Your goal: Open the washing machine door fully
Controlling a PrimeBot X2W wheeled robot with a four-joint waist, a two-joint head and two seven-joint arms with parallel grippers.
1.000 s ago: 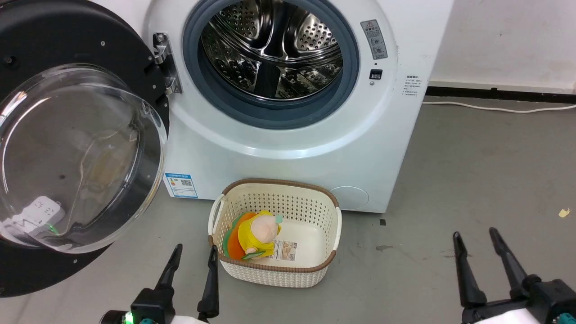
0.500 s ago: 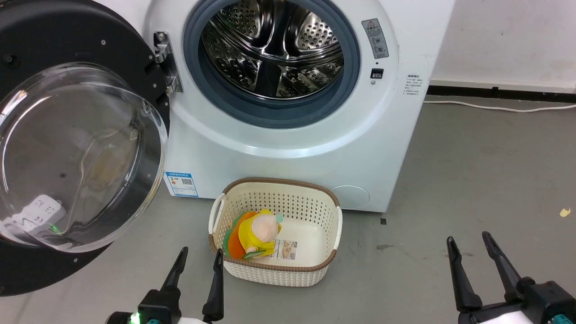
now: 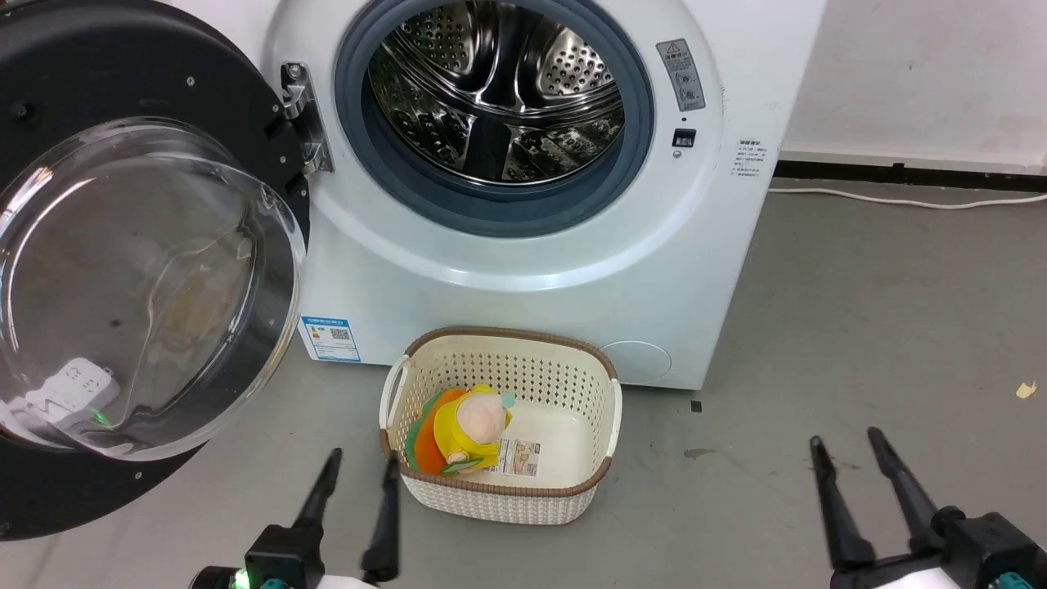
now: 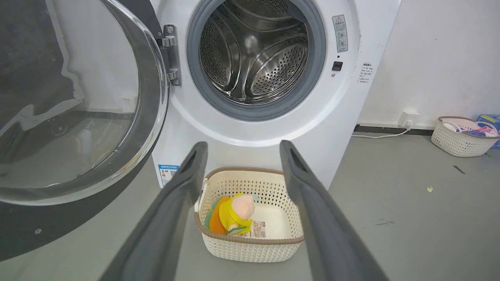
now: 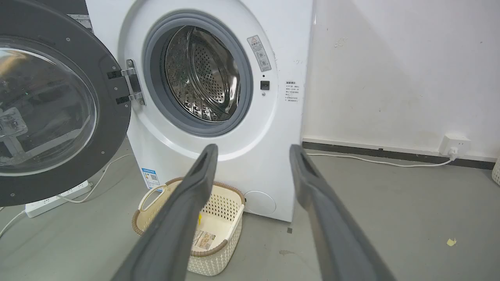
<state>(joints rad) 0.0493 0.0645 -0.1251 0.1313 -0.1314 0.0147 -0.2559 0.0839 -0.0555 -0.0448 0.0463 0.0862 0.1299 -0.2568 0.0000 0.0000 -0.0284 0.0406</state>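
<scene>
The white washing machine (image 3: 532, 278) (image 4: 254, 132) (image 5: 258, 171) stands ahead with its steel drum mouth uncovered. The washing machine door (image 3: 139, 270) (image 4: 78, 117) (image 5: 50, 105), black with a bulging clear glass bowl, is swung wide to the left on its metal hinge (image 3: 303, 114). My left gripper (image 3: 362, 460) (image 4: 242, 146) is open low at the front left, near the basket's left corner, holding nothing. At the lower right my right gripper (image 3: 844, 438) (image 5: 254, 150) stands open over bare floor, apart from the machine and the door.
A cream perforated basket (image 3: 523, 501) (image 4: 254, 249) (image 5: 224, 249) with a yellow plush toy (image 3: 466, 429) sits on the grey floor before the washer. A white power strip (image 5: 54, 199) and cable lie under the door. A second basket (image 4: 459, 142) stands by the right wall.
My left gripper and my right gripper have hardly moved. The door and the basket have not moved.
</scene>
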